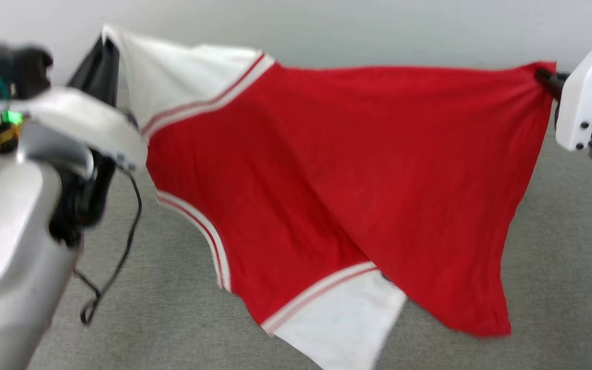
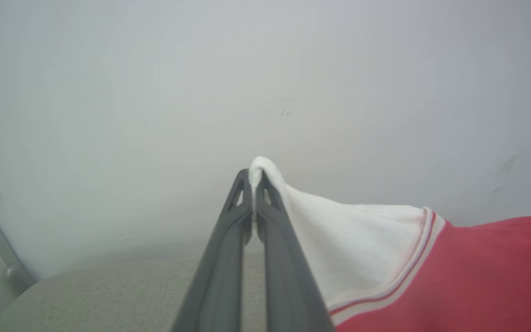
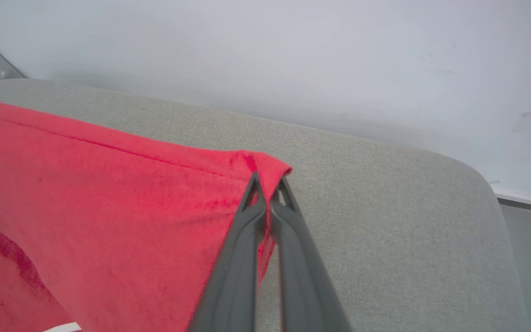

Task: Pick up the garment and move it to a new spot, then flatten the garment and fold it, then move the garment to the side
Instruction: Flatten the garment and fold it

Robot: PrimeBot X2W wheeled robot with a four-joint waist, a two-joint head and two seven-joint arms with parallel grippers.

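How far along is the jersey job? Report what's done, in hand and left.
Done: the jersey is picked up and hangs over the grey cushion. In hand: the left gripper pinches a white sleeve tip, the right gripper a red corner, stretching it between them. Left: laying it down, flattening, folding, moving aside.

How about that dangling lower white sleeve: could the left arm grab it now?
Probably not: the left jaws are shut on the upper sleeve of the jersey. The way to the lower sleeve looks free, but it must let go first.
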